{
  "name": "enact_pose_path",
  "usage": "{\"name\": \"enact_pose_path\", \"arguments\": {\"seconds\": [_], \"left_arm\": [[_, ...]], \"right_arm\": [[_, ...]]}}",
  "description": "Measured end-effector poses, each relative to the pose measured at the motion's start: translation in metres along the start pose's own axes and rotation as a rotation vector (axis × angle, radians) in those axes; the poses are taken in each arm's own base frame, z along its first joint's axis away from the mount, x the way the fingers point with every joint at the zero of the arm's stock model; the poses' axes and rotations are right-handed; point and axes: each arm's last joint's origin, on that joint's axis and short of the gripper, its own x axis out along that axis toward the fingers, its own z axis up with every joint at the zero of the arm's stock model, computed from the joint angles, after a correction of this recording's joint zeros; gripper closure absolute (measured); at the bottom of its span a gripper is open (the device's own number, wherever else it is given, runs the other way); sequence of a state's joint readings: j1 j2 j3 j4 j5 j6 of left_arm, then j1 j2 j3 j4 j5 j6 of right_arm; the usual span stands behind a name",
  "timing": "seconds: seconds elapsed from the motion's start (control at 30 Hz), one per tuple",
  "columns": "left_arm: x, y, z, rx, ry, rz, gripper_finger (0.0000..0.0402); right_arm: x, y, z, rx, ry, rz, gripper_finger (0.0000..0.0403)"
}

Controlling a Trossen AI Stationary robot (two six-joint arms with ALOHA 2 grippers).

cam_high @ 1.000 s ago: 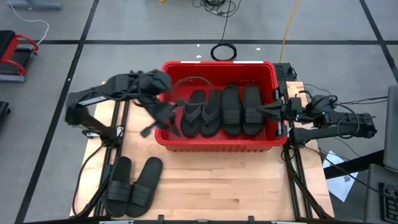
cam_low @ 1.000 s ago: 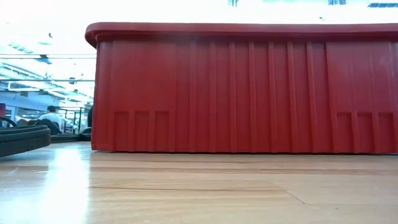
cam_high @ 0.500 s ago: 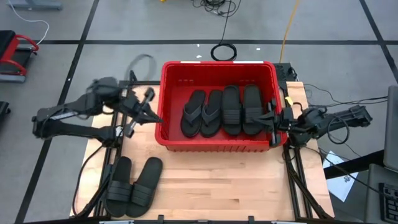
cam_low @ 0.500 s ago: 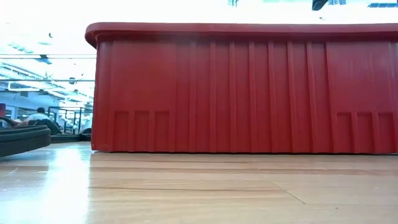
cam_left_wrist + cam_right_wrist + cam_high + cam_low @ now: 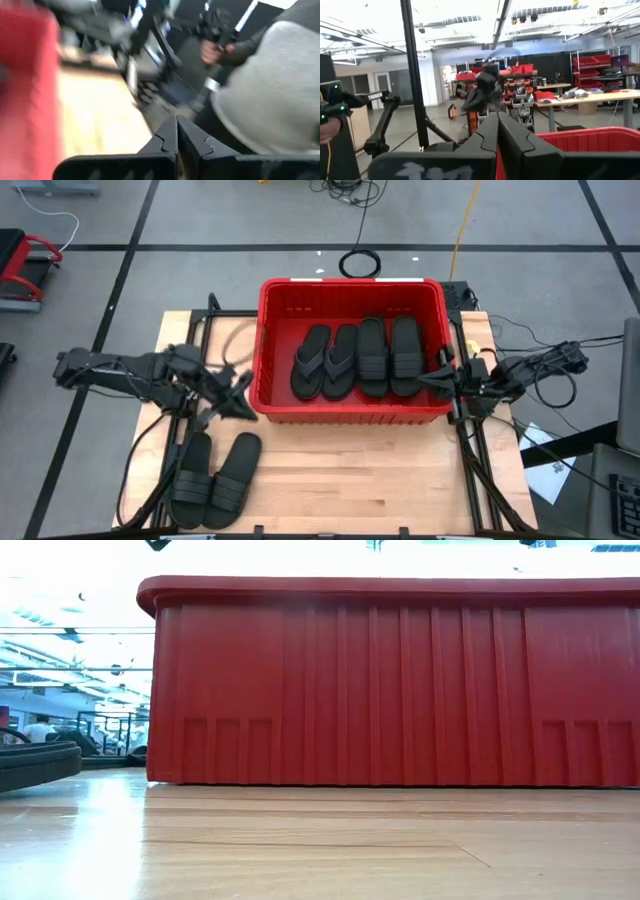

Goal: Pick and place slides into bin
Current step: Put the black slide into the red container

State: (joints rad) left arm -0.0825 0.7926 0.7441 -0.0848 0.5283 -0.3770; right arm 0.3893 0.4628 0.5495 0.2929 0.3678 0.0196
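Two tools here and both are pinched closed with nothing in them. My left tool (image 5: 238,402) is hanging just outside the left wall of the bin (image 5: 350,412), high over the surface (image 5: 380,480), fingers (image 5: 176,137) pressed together in the wrist view. My right tool (image 5: 432,378) is parked at the bin's right rim, also closed, just waiting.

Four slides (image 5: 358,358) are lying side by side inside the bin: two thong ones on the left, two strap ones on the right. A strap pair (image 5: 215,477) is sitting on the surface near the front left corner, just below my left tool.

I'm guessing that pair is next. Plan: open up before dropping, come down over the nearer slide's strap, and pinch the strap itself rather than the flat sole, since floppy rubber probably slips otherwise.
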Motion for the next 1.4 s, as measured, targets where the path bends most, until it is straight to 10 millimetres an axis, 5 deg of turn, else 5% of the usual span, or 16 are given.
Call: {"name": "enact_pose_path", "arguments": {"seconds": [0.2,0.53,1.17,1.4], "left_arm": [[0.011,-0.012,-0.034,-0.277,0.213,-0.054,0.0400],[0.017,-0.038,-0.073,-0.339,0.467,0.059,0.0383],[0.062,-0.039,-0.129,-0.395,0.873,0.121,0.0179],[0.075,-0.035,-0.141,-0.384,0.897,0.088,0.0157]], "right_arm": [[-0.004,-0.001,0.002,0.000,-0.003,0.001,0.0403],[-0.005,-0.002,0.001,-0.002,0.011,0.002,0.0403],[-0.010,-0.003,0.004,0.002,-0.006,0.029,0.0403],[-0.010,-0.003,0.003,0.018,0.007,0.030,0.0403]]}}
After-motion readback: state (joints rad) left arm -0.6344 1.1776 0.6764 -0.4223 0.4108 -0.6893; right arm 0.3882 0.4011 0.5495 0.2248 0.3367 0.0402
